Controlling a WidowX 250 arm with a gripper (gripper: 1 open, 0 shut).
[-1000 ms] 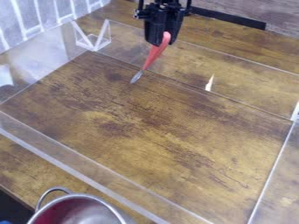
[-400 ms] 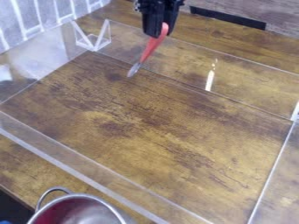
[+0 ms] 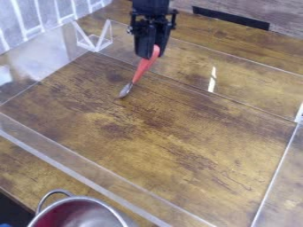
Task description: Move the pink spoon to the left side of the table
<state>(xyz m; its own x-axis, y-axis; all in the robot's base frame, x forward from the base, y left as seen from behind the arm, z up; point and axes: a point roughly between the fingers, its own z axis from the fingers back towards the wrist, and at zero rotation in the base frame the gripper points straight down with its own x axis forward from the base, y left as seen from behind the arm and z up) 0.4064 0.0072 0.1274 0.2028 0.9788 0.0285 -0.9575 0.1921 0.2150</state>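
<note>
While its silver bowl hangs just above, or perhaps on, the wood in the upper centre-left of the frame, the pink spoon [image 3: 140, 68] slants down and to the left from the gripper [image 3: 151, 49], whose dark fingers are clenched on the top of the salmon handle. From this angle it cannot be told whether the spoon's tip touches the boards.

Against the view of a second ago, the spoon's bowl has shifted leftward and lower in the frame, and the black hand above it has slid the same way, from right of centre along the upper edge to nearer the middle. The spoon also hangs at a slightly different slant than it did.

Around it, the table [image 3: 178, 133], dark brown with pale worn streaks, spreads across most of the picture inside clear acrylic walls [image 3: 83, 164]; a small clear triangular stand [image 3: 92, 35] sits in the upper left corner, just left of the arm. At the bottom edge, outside the near wall, the rim of a steel bowl [image 3: 77, 213] curves into view, well apart from the action.

By this reading the carry is under way but short of finished: the spoon hangs left of centre, with open boards beyond it on the left. The likely remainder is more leftward travel, then a gentle lowering and release so the round bowl does not skid or roll.
</note>
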